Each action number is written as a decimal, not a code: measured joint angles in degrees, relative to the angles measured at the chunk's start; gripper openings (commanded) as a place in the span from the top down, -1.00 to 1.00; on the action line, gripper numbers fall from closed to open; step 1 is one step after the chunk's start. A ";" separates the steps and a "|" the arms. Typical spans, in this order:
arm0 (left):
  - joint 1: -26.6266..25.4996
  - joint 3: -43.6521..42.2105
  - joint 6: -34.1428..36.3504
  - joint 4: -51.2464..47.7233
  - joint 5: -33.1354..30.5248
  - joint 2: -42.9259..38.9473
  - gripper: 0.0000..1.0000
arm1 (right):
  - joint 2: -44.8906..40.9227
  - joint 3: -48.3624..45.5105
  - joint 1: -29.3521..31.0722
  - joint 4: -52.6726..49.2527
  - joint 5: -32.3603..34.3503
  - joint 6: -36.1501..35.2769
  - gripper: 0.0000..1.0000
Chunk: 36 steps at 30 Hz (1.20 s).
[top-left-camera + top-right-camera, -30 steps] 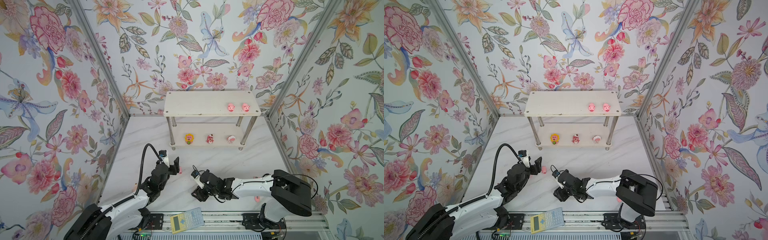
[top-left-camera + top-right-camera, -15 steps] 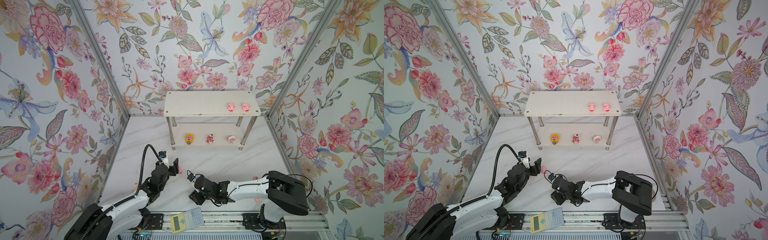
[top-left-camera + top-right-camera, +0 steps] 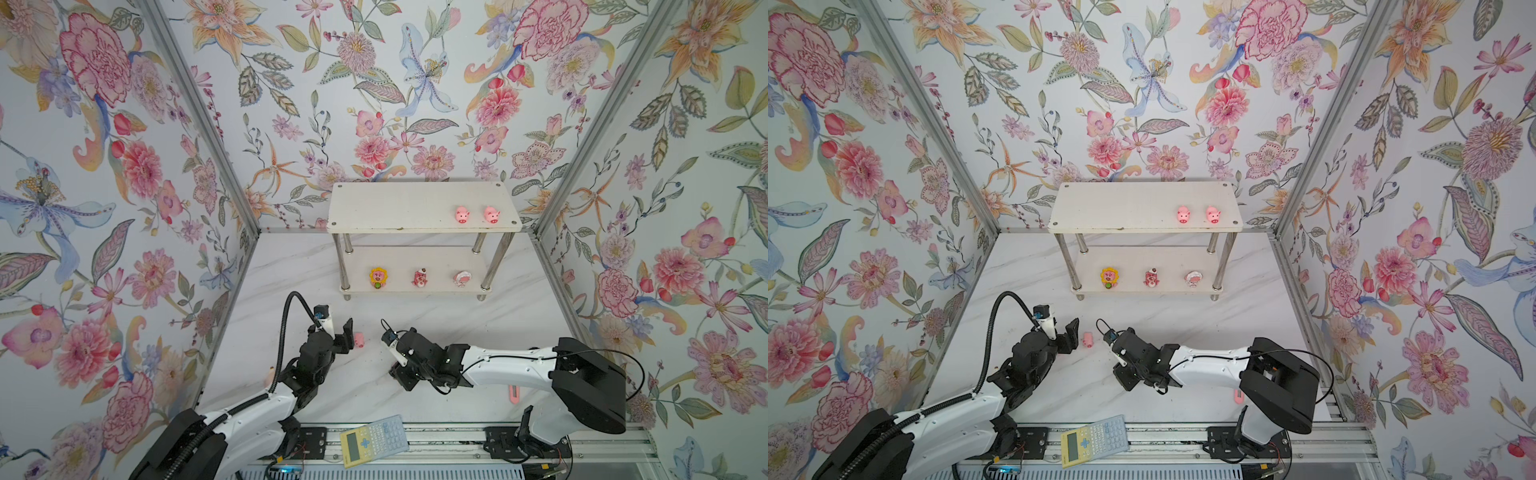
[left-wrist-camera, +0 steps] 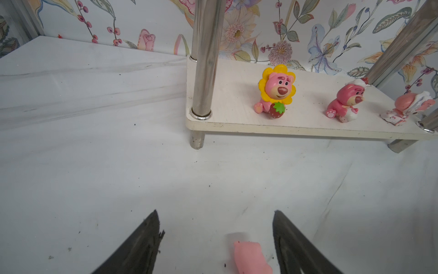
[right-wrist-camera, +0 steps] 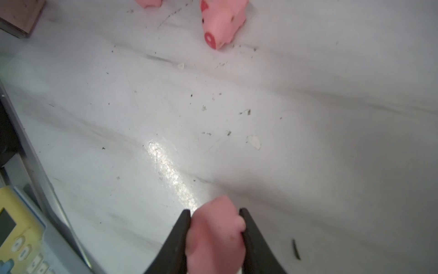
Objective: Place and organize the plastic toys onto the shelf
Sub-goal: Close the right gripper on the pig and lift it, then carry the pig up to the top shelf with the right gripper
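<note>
We see the shelf [image 3: 395, 203] at 12 o'clock on the table [image 3: 436, 316]. Its top board carries a pig [image 3: 462, 215] and, at that one's 3 o'clock, a second pig [image 3: 491, 215], both near the board's 3 o'clock end. On the lower board stand, from 9 to 3 o'clock, the maned figure [image 3: 378, 277], the bear [image 3: 420, 278] and the round figure [image 3: 462, 278].

The left gripper [image 4: 214, 211] hangs with its fingers spread wide. The loose pig [image 4: 251, 258] lies on the table between them, close to one finger; whether it touches we cannot tell. The right gripper [image 5: 214, 210] pinches the held pig [image 5: 214, 234] between both fingers. A far pig [image 5: 222, 23] lies on the table ahead of it.

The calculator [image 3: 374, 440] sits at 6 o'clock, the knife [image 3: 514, 395] near 5 o'clock, partly under the right arm.
</note>
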 measured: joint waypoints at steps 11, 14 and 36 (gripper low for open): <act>1.38 -0.28 0.00 0.26 0.26 0.48 -0.52 | -3.54 36.13 -13.53 -16.44 0.00 -16.46 0.31; 1.90 -0.37 0.11 0.35 0.37 0.63 -0.52 | -1.64 46.49 -16.24 -20.24 0.55 -20.17 0.30; 4.13 1.86 0.42 1.90 3.80 8.00 -0.51 | 14.36 74.18 -30.10 -37.64 0.92 -32.63 0.23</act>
